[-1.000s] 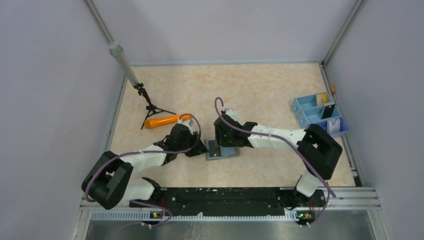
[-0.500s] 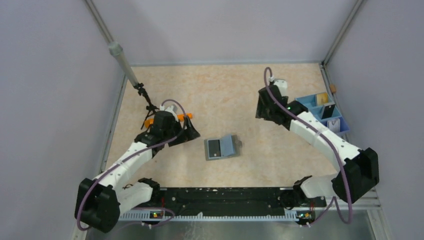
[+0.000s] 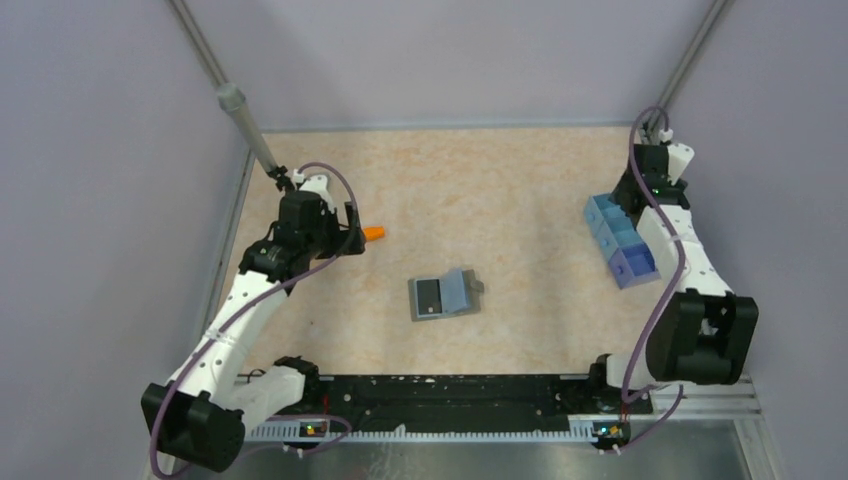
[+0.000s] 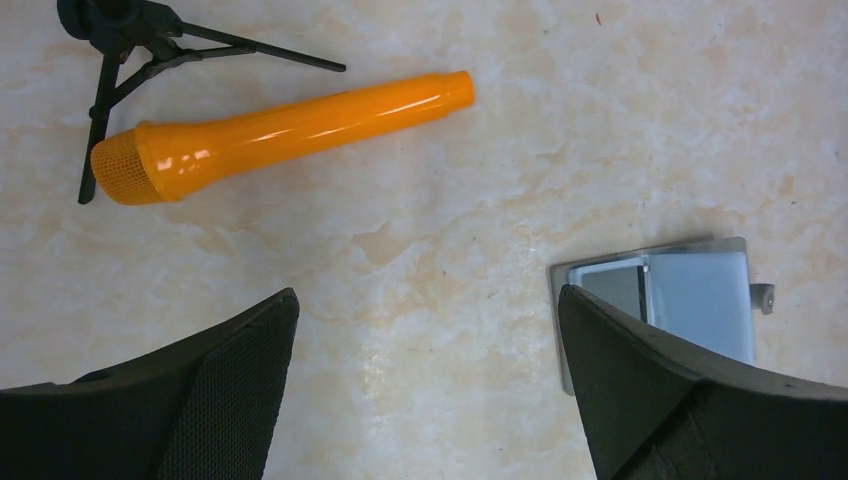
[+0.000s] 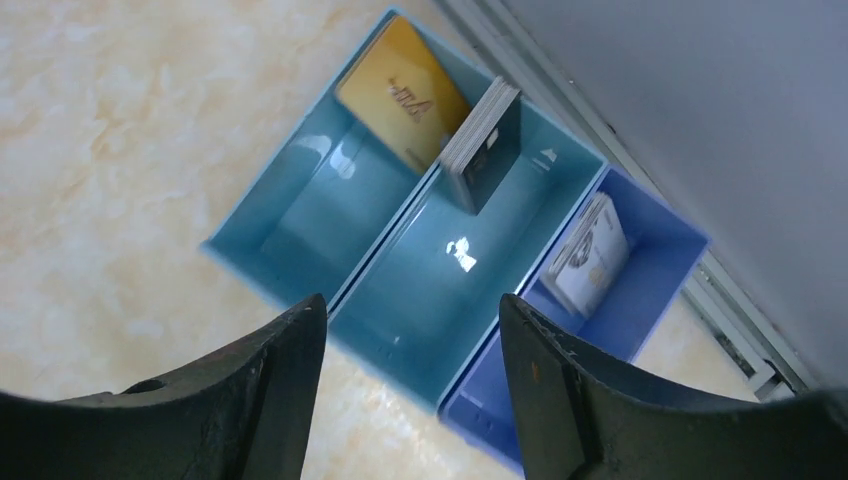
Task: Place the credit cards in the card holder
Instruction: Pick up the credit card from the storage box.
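Top view: card holder [image 3: 444, 296] is seen lying open near the surface's [image 3: 520, 190] ctr, well apart from both arms. L hand [image 3: 340, 232] is parked by the orange stick [image 3: 373, 233]. R hand [image 3: 636, 190] is held over the blue tray [image 3: 622, 245] at the far R edge, so the cards are judged the R arm's job. L wrist view: L hand [image 4: 425, 300] is spread wide, nothing held. The card holder [image 4: 680, 295] is shown just by its R finger, w/ the orange stick [image 4: 290, 130] and a small tripod [image 4: 130, 30] beyond. R wrist view: R hand [image 5: 412, 305] is parted, empty, hung above the tray's [image 5: 260, 260] mid compartment. The credit cards [image 5: 488, 140] are stood on edge at the far end: black stack just ahead, white cards [image 5: 590, 255] one compartment R, yellow card [image 5: 405, 95] one L. The black stack's top edge is set slantwise to the fingers' gap, so a wrist turn is prob needed before any pinch.
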You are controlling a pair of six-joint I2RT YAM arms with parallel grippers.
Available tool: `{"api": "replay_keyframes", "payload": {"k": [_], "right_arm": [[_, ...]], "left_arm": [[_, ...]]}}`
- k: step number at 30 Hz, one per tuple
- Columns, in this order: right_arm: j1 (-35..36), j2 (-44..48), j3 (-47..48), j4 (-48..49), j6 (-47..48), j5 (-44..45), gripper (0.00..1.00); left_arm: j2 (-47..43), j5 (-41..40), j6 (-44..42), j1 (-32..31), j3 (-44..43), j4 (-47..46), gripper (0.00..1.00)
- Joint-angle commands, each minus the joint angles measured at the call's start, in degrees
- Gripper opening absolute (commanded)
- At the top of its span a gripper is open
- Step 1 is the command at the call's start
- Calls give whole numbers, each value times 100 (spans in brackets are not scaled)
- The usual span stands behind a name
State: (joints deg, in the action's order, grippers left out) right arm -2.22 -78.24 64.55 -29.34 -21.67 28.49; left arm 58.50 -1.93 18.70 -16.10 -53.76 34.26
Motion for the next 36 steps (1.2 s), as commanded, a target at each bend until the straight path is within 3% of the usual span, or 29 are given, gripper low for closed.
{"api": "replay_keyframes", "payload": {"k": [1,16,28,36], "right_arm": [[-706,-649,272,812,202,-341,62],[-1871,-1945,612,1523,-61,-1392,58],[-2106,-2490,829,1856,-222,-2017,48],[-2107,-2277,909,1895,-193,-2122,49]], "left_arm": [[-67,-331,-353,28,100,37,99],[8,-187,-367,30,126,2,99],[39,-132,-367,30,145,-16,99],[56,-55,-367,40,153,-24,99]]}}
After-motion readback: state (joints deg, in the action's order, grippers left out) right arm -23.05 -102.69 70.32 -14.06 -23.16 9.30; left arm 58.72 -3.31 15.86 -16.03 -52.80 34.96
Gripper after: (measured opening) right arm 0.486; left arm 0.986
